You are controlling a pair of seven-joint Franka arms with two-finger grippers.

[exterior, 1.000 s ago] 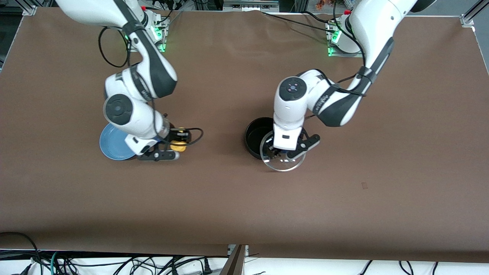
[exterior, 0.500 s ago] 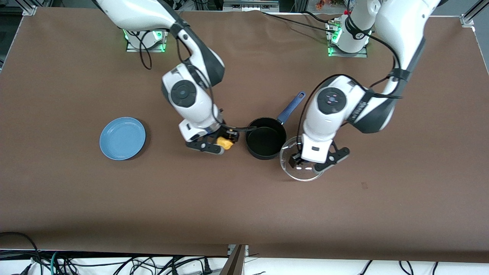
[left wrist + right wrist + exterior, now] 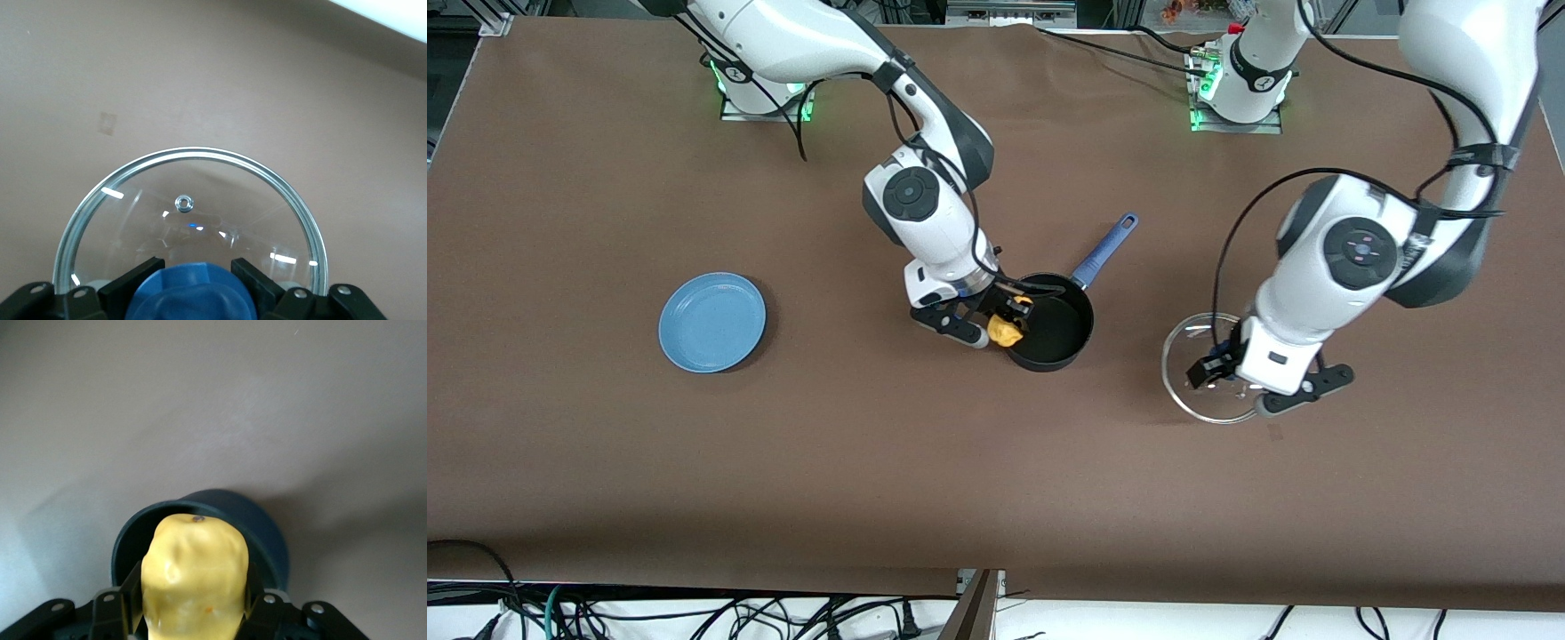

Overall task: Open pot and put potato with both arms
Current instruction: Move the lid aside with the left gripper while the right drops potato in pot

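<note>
The black pot (image 3: 1054,327) with its blue handle (image 3: 1104,251) stands uncovered at the table's middle; it also shows in the right wrist view (image 3: 267,533). My right gripper (image 3: 1009,327) is shut on the yellow potato (image 3: 1006,332), holding it over the pot's rim on the side toward the right arm's end. The potato shows in the lower middle of the right wrist view (image 3: 195,577). My left gripper (image 3: 1232,369) is shut on the blue knob (image 3: 193,293) of the glass lid (image 3: 1199,369), well above the table beside the pot toward the left arm's end. The lid's steel rim shows in the left wrist view (image 3: 200,155).
A flat blue plate (image 3: 712,322) lies toward the right arm's end of the table. A small dark mark (image 3: 1274,432) is on the brown table cover near the lid. Cables hang along the table edge nearest the camera.
My right gripper has carried the potato from beside the plate to over the pot's rim. My left gripper has carried the lid off the pot toward the left arm's end.
</note>
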